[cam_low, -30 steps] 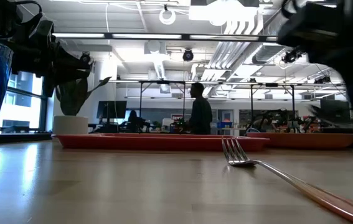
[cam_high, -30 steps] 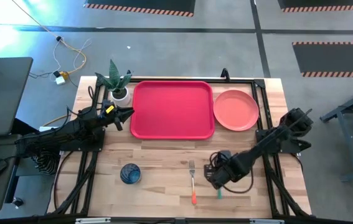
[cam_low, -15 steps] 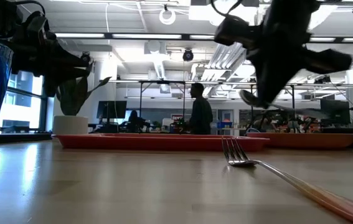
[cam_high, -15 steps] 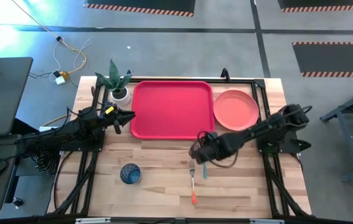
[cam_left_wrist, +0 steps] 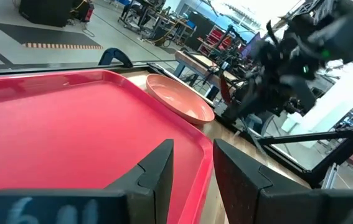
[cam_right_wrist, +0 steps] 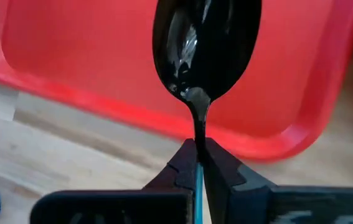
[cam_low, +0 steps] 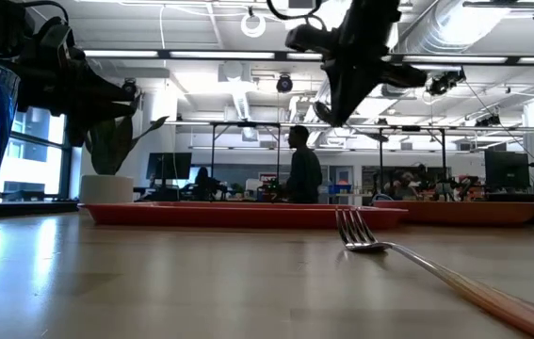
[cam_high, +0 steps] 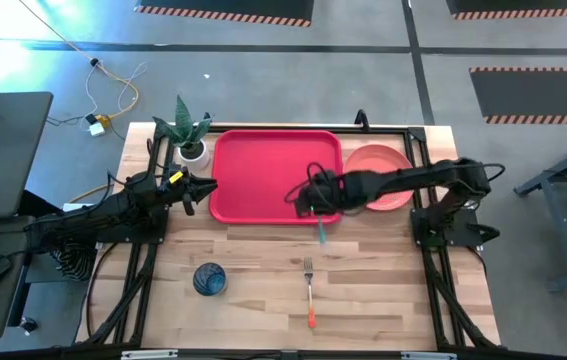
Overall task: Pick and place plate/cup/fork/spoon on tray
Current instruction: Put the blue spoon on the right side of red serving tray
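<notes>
We've swung the right tool (cam_high: 315,203), clenched on the teal-handled spoon (cam_right_wrist: 202,46), up from the counter (cam_high: 253,300) to the red tray (cam_high: 263,165)'s near-right corner, so release comes next; left tool (cam_high: 203,184) waits spread at the tray's left edge.

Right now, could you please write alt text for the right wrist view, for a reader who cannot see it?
The right tool is shut on the spoon, gripping its thin neck so the dark oval bowl hangs over the tray. The tray's rounded rim crosses the picture, with the bare wooden table below it.
</notes>
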`<action>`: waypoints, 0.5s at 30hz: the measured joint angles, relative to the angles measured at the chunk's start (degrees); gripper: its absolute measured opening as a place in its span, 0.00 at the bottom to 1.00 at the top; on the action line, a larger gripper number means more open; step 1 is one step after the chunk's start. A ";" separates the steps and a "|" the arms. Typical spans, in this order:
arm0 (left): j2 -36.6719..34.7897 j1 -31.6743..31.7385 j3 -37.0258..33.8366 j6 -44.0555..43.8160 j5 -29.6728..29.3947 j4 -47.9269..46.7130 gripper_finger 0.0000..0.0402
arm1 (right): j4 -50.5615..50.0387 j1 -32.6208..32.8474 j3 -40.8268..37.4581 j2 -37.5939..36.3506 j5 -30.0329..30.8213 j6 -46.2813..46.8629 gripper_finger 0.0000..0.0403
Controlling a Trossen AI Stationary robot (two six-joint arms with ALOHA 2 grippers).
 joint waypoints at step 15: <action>0.00 0.00 0.00 0.00 -0.02 0.00 0.26 | -11.56 -12.37 11.41 -0.10 6.94 -17.51 0.00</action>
